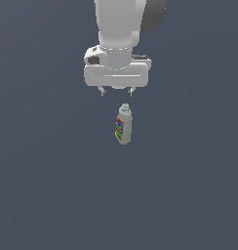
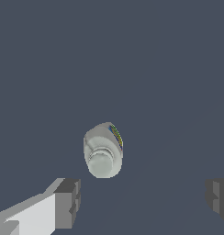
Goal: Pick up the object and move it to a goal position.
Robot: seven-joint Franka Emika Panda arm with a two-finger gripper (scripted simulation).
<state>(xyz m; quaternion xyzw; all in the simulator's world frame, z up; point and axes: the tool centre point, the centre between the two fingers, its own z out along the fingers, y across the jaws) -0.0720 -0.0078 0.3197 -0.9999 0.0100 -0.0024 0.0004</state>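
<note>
Nothing picked up yet: bottle (image 1: 123,125) standing alone just below hand (image 1: 116,91), fingers (image 2: 68,203) wide apart and touching nothing, with grabbing, lifting and carrying all left to do.

The exterior view stands at some distance and looks at the scene from the front, a little from above. In it the gripper (image 1: 116,91) is at 12 o'clock and the bottle (image 1: 123,125) is near the centre, just below it. The wrist view looks straight down from close above, past the two fingers (image 2: 68,202), onto the cap of the bottle (image 2: 103,149). Both views share the bottle, the fingertips and the plain grey floor (image 1: 48,185).
</note>
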